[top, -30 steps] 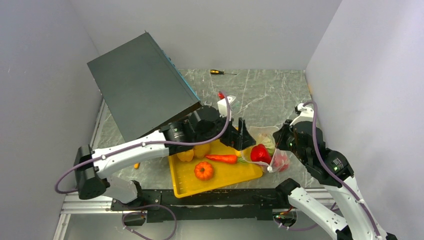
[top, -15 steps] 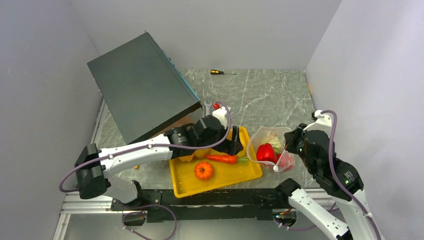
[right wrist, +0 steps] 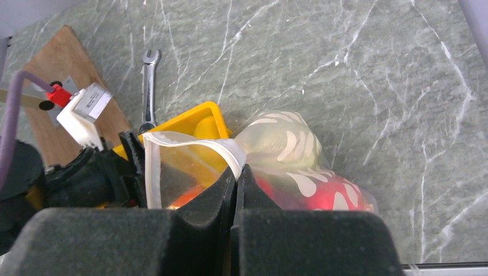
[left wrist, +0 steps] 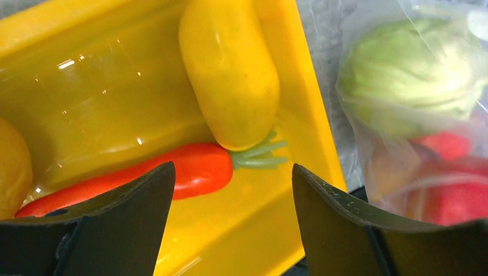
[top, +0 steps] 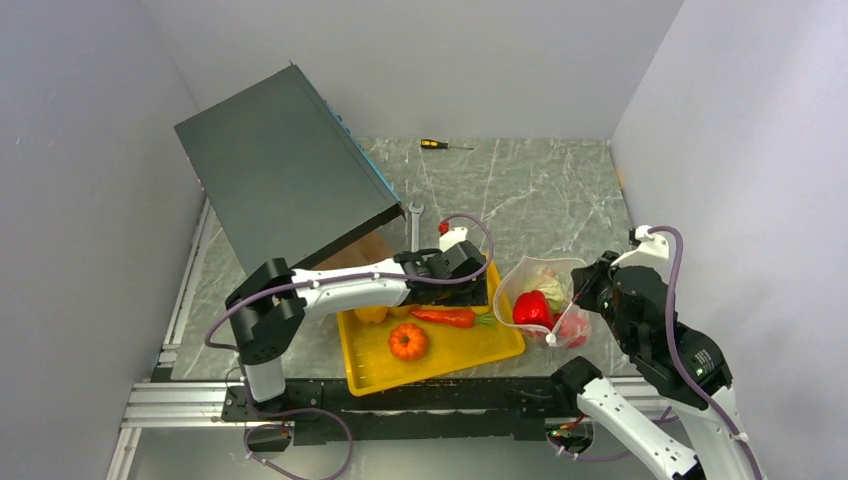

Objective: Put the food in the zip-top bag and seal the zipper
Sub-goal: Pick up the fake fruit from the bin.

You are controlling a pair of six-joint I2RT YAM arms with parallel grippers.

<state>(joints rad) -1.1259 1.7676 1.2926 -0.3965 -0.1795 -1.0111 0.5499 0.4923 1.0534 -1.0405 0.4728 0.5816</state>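
While my right gripper (right wrist: 236, 172) pinches the zipper (right wrist: 195, 141) of the soft zip-top bag (right wrist: 276, 144) just off the right edge of the tray (left wrist: 308, 115), my left gripper (left wrist: 233, 171) hangs fingers apart over the long yellow fruit by that edge — light, glossy, likely slippery — so I'd take its thick middle.

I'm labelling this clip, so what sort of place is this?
Probably a robot test cell: plain walls enclose a marble-patterned table, a toy pumpkin sits in a yellow tray, and a screwdriver lies loose.
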